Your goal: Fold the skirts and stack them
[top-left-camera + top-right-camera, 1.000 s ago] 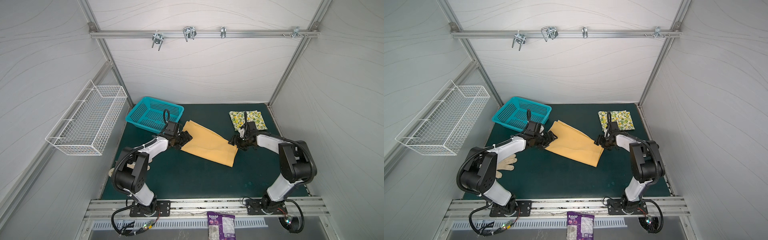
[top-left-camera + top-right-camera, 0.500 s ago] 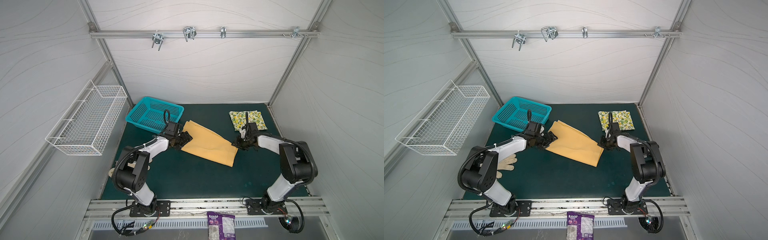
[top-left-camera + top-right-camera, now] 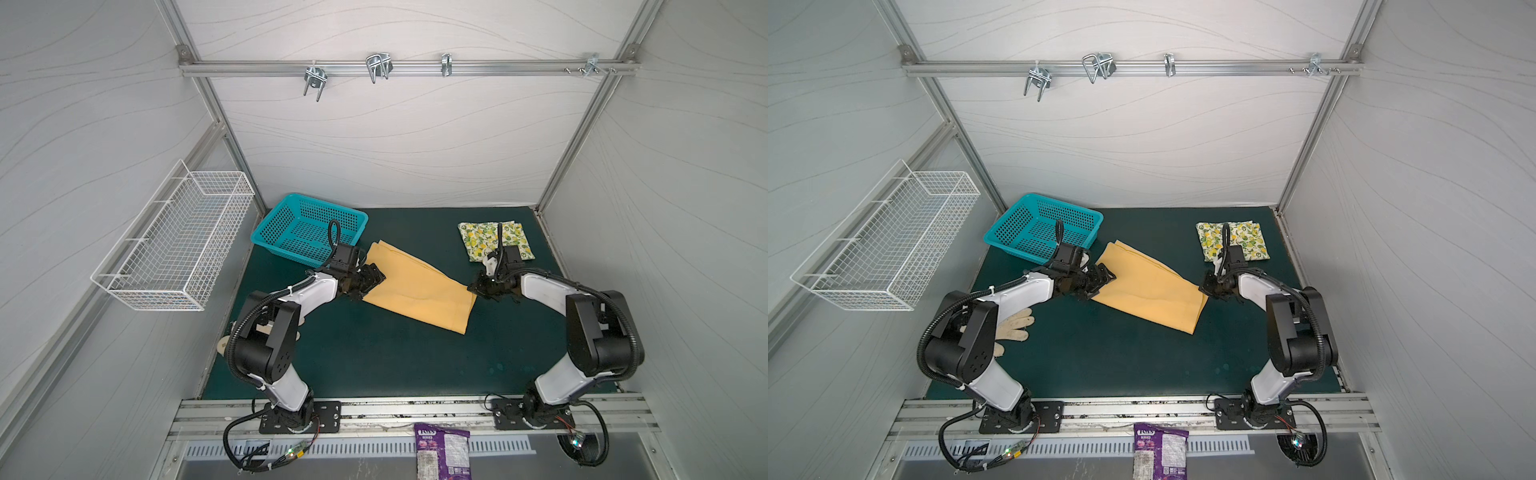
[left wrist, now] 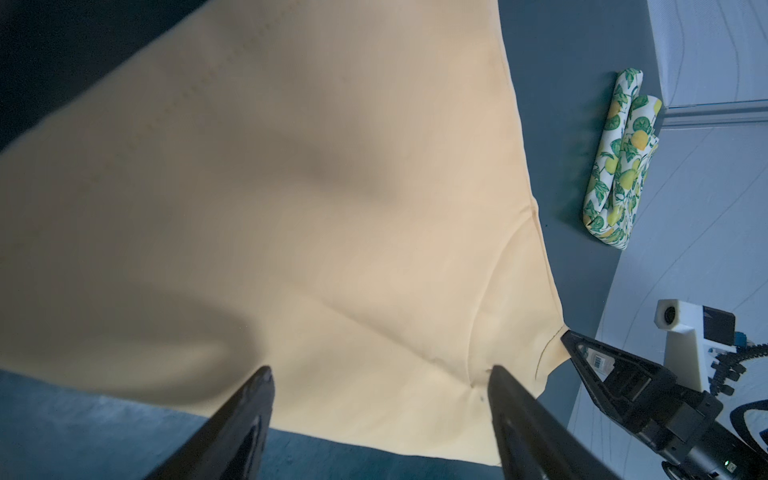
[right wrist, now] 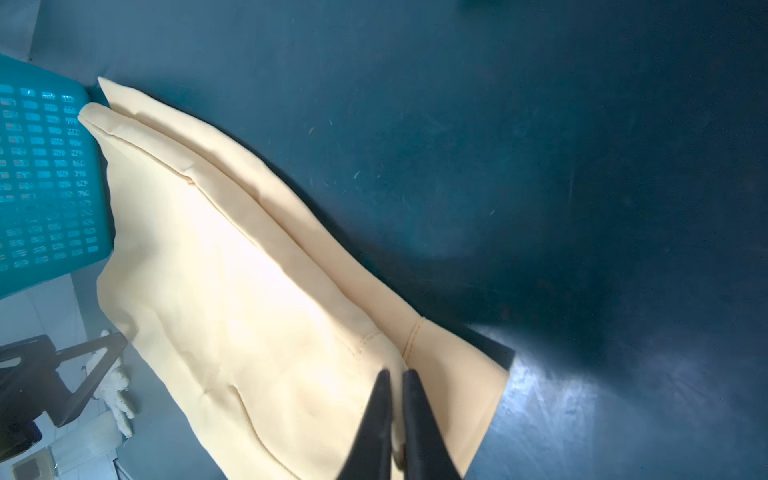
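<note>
The mustard-yellow skirt lies folded into a long strip, slanting across the middle of the green mat. My right gripper is shut on its right corner, with cloth pinched between the fingers. At the strip's left end my left gripper is open, its fingertips spread low over the edge of the mustard skirt. The lemon-print skirt lies folded at the back right, touched by neither gripper.
A teal basket stands at the back left, close to the mustard skirt's far corner. A white wire basket hangs on the left wall. A beige glove lies by the left arm's base. A purple snack packet lies in front of the rail.
My right gripper has stayed at the mustard skirt's right corner and closed on it. The left gripper has stayed open in the same place.
</note>
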Tool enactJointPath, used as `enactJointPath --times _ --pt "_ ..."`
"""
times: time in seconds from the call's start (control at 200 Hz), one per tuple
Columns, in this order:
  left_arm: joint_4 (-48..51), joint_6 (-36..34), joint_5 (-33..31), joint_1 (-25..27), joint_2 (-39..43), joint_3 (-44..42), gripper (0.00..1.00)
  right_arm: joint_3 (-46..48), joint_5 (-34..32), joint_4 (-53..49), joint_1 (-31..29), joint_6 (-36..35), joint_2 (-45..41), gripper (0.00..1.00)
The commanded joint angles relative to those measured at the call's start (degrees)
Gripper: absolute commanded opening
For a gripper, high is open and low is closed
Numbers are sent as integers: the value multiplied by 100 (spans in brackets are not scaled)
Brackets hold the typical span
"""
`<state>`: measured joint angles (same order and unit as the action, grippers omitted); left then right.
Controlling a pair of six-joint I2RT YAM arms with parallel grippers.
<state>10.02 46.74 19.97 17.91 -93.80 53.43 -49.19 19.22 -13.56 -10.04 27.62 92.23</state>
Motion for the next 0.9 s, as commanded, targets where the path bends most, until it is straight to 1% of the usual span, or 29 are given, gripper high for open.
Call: enactJointPath --times 0.0,0.355,0.42,0.55,0.665,0.705,0.76,0.845,0.855,0.865,0.87,0.891 --pt "-54 -32 13 11 -108 264 81 119 121 -129 42 54 -245 10" --pt "-66 -32 15 11 -127 256 81 340 191 9 134 156 -264 10" --pt "-73 -35 16 11 -130 256 81 337 246 101 155 159 -183 12" --pt "-79 -35 9 13 -118 223 81 232 415 224 207 191 -124 38" --pt "-63 -39 31 11 -70 237 81 89 760 264 212 320 -366 63" --pt "-46 -52 42 11 -56 253 81 46 850 184 190 341 -523 68" --pt "-20 -59 65 11 -29 274 81 6 781 24 101 320 -787 77" --pt "6 -61 85 11 54 291 81 46 766 -176 -60 296 -1184 85" --pt "3 -62 86 11 66 291 81 55 765 -180 -79 299 -1223 87" --pt "1 -63 82 11 75 284 81 69 767 -188 -102 300 -1261 95" --pt "-4 -61 84 11 87 283 81 77 762 -189 -111 303 -1283 97" --pt "-21 -65 80 15 110 270 81 107 757 -205 -156 296 -1343 99"
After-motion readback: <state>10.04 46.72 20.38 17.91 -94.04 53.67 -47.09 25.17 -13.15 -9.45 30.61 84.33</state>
